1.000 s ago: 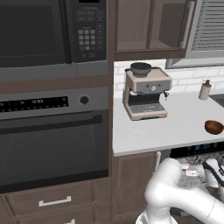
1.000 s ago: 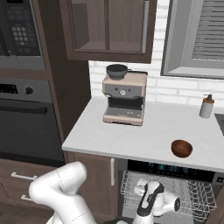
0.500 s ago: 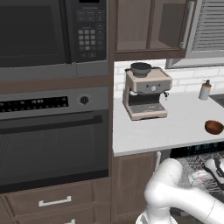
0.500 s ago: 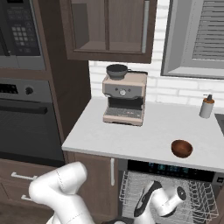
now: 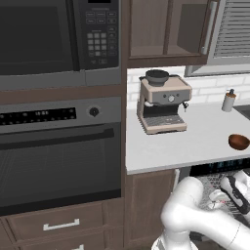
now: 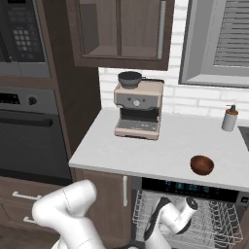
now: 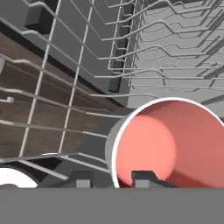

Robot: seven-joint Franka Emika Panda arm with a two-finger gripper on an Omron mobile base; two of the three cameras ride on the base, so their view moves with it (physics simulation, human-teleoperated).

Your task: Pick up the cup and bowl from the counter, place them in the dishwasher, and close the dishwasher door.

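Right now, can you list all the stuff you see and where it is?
Bowl: 1, reddish-brown, on the counter's right end.
Cup: 1, pink inside with a white rim, in the dishwasher rack.
Counter: 1, pale grey-white, over brown cabinets.
Dishwasher: 1, open, grey wire rack, under the counter.
Coffee machine: 1, beige, at the counter's back.
Soap bottle: 1, grey, by the wall.
Oven: 1, black, left of the counter.
Microwave: 1, black, above the oven.
Gripper: 1, dark tips, next to the cup.
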